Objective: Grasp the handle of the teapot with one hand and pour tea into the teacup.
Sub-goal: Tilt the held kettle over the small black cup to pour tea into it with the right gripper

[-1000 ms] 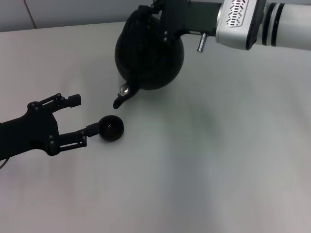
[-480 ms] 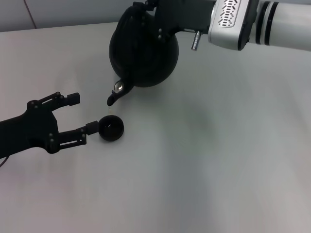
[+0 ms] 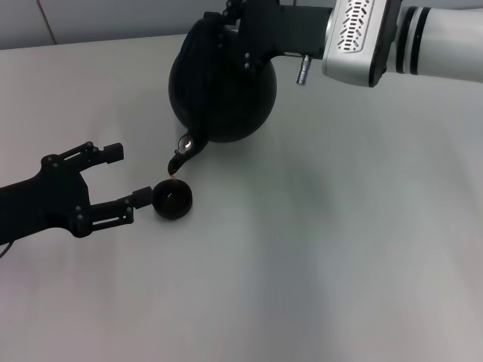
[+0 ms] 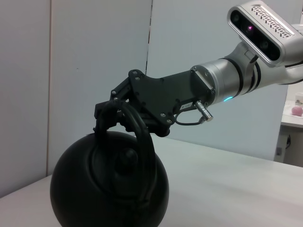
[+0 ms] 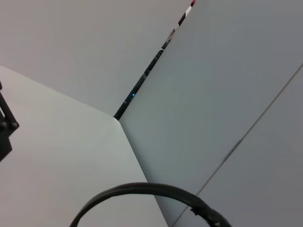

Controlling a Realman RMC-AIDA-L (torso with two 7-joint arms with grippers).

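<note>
Pale grey table (image 3: 339,249) fills our head view, with white wall panels behind. Our right gripper (image 4: 120,111) is closed around the handle (image 4: 142,142) and holds the teapot (image 3: 223,94) tilted at about 11 o'clock, spout (image 3: 181,154) pointing down. The cup (image 3: 173,199) sits at about 9 o'clock, directly under the spout tip. Our left gripper (image 3: 113,181) has its jaws spread, one finger above and beside the cup. We judge the grasp done and the pouring under way; we can see a thin stream of liquid.
</note>
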